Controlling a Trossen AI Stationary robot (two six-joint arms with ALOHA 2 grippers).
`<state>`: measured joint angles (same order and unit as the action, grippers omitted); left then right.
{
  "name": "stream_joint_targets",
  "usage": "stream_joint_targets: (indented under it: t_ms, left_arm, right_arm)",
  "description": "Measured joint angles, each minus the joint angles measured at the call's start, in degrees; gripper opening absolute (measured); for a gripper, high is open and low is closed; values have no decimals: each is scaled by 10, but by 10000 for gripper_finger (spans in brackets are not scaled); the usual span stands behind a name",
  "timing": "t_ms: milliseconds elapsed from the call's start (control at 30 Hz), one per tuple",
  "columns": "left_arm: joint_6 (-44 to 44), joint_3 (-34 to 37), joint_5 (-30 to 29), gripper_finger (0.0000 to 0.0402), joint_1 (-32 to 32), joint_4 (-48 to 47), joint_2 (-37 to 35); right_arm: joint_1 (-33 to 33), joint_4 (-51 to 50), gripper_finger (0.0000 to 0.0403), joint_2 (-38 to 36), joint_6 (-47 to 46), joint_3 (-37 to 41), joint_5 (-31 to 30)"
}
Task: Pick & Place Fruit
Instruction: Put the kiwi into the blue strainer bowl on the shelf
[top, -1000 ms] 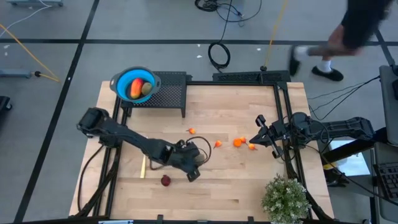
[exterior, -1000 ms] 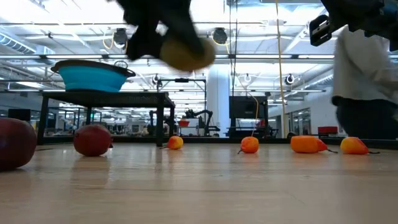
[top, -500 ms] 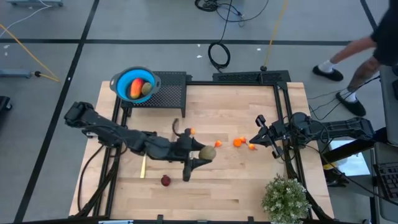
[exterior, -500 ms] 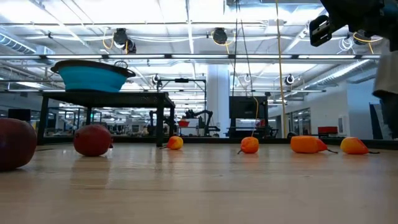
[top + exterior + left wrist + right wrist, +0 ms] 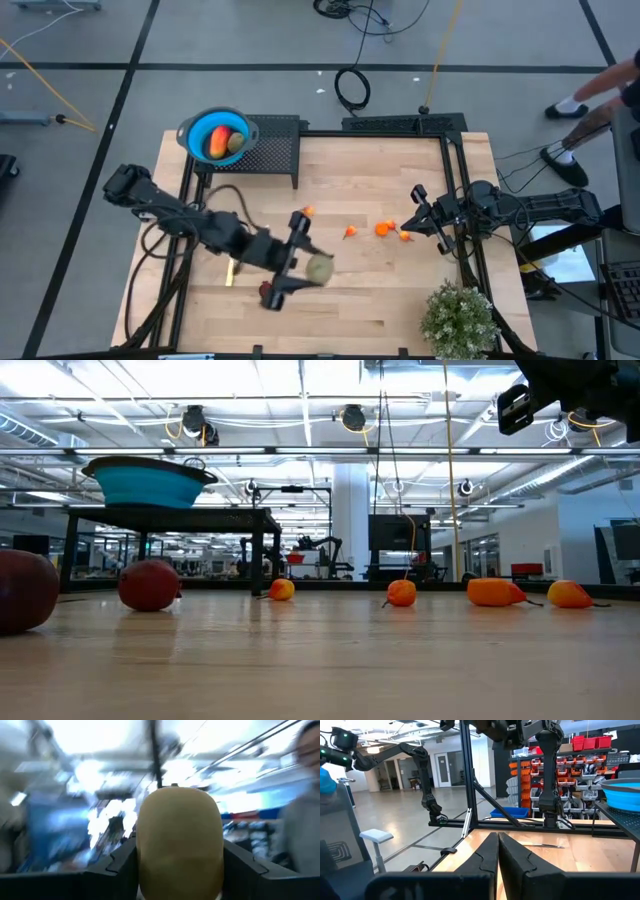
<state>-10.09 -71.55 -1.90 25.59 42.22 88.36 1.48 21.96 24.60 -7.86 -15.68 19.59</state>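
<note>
Carrying an olive-green oval fruit (image 5: 319, 268), left gripper (image 5: 308, 268) has its fingers clamped on both flanks; wrist view shows the fruit (image 5: 180, 842) filling the gap between the dark fingers, smooth matte skin, rounded top. It hangs above the front-middle of the wooden table (image 5: 400, 190), well apart from the blue bowl (image 5: 192, 128), which sits raised on a black stand (image 5: 275, 150) at the back-left corner. Bowl already holds an elongated red-orange piece (image 5: 217, 143) and another green oval (image 5: 236, 142).

Step in hand, as I judge it: transport to bowl. To do well: keep the squeeze steady, since a smooth oval could slip or rotate; lift clear of the rim; come in over the free side of the bowl so the pieces inside are not knocked; let go low.

Left on the table: a dark red round fruit (image 5: 266, 291) just beside the arm, glossy in the low view (image 5: 149, 584); tiny orange ones (image 5: 383, 228), round with thin stems. Slim pale knife (image 5: 229, 271) lies flat near the arm.

Right gripper (image 5: 412, 222) waits at the right edge, fingers pressed together, holding nothing. Light planked wood, faint grain.
</note>
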Motion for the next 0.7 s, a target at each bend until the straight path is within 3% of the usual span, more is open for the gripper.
stream_joint_targets:
  t_ms: [267, 500, 700]
  left_arm:
    - [-140, 0, 156, 186, 18, 96, 0]
    - [-236, 0, 168, 214, 35, 104, 0]
    - [-261, 0, 184, 201, 38, 104, 0]
  right_arm:
    - [0, 0, 4, 0, 0, 0, 0]
    - [0, 0, 4, 0, 8, 0, 0]
    - [0, 0, 4, 0, 17, 0, 0]
